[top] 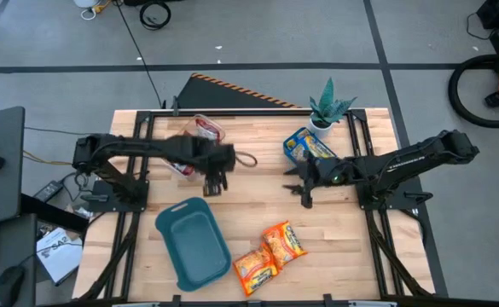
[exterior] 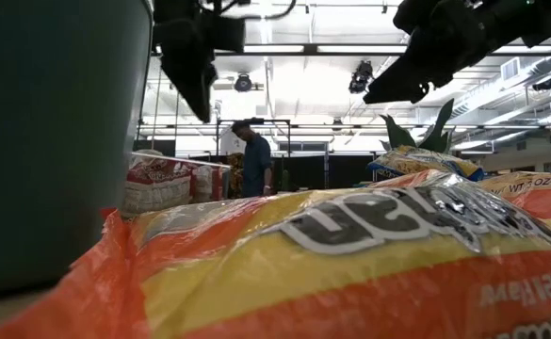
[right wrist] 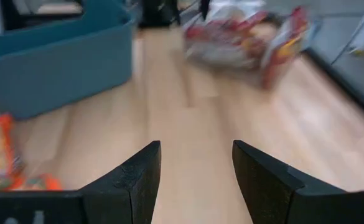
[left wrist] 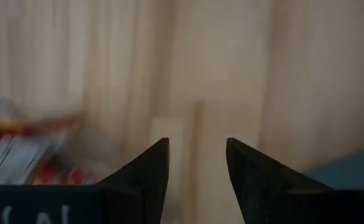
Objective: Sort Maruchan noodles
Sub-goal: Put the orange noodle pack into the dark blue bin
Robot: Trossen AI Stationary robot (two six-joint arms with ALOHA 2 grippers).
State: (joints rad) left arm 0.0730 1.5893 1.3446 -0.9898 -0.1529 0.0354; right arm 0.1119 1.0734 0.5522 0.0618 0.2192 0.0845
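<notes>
Two orange noodle packets (top: 270, 251) lie flat near the table's near edge, filling the low view's foreground (exterior: 350, 254). Blue-and-yellow packets (top: 307, 145) lie by the plant at the far side. Red packets (top: 205, 130) sit in a clear bin at the far left and show in the right wrist view (right wrist: 244, 37). My left gripper (top: 213, 186) hangs open above bare wood between the bin and the teal tray (top: 194, 243); the left wrist view shows its gap (left wrist: 197, 146). My right gripper (top: 305, 198) is open over bare wood right of centre (right wrist: 196, 149).
A small potted plant (top: 330, 109) stands at the far edge. The teal tray also shows in the right wrist view (right wrist: 57, 56) and at the low view's left (exterior: 49, 141). A person (exterior: 253, 155) stands in the room beyond. Bare wood lies between the two grippers.
</notes>
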